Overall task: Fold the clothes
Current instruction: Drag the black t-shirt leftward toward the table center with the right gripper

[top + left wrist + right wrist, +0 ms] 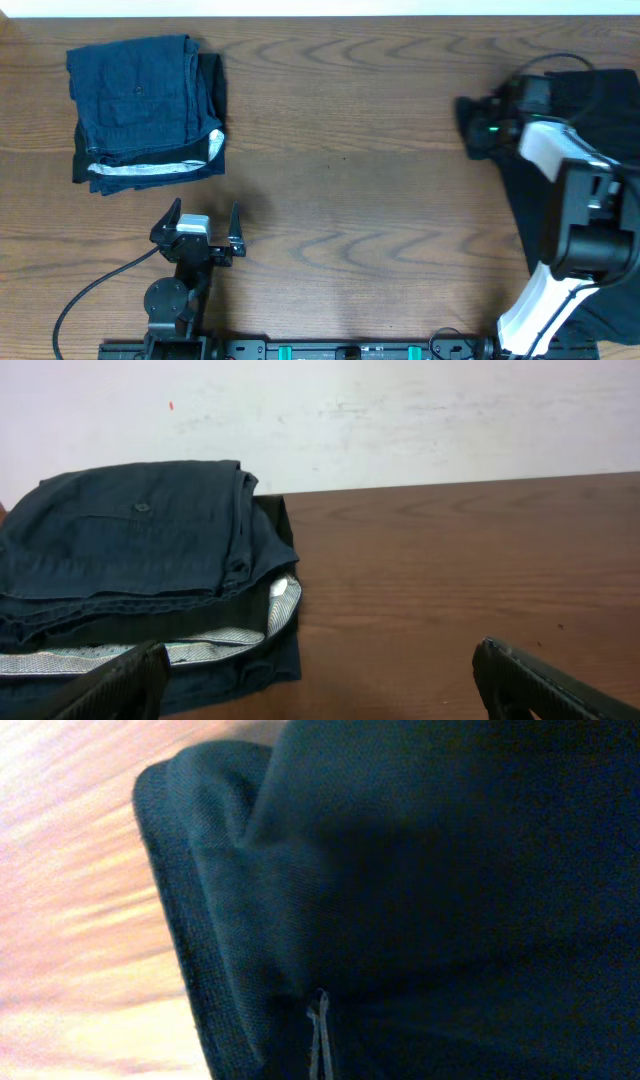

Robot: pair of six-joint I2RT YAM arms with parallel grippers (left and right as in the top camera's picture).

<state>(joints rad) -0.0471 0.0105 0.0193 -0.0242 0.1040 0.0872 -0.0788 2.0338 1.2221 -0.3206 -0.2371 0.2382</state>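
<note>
Right claw [472,125] reaches over the right part of the counter [350,150] with its jaws pressed together, at the left edge of the black T-shirt [610,100]. That shirt lies spread along the counter's right edge, partly under the right arm. In the right wrist view the dark fabric [450,870] fills nearly everything, a rounded fold bunched up against blurred wood. From that closeness the jaws seem to be pinching a bit of cloth, though the grip itself is hard to make out. The left claw [205,222] is raised near the front left of the counter, its two fingers [110,685] spread wide apart with nothing between them. Just beyond it, toward the back left corner, rests a stack of dark blue folded garments [140,105], a white-striped edge [150,168] showing along the side nearest the left claw. The stack and the shirt are well apart, with bare wood between them.
</note>
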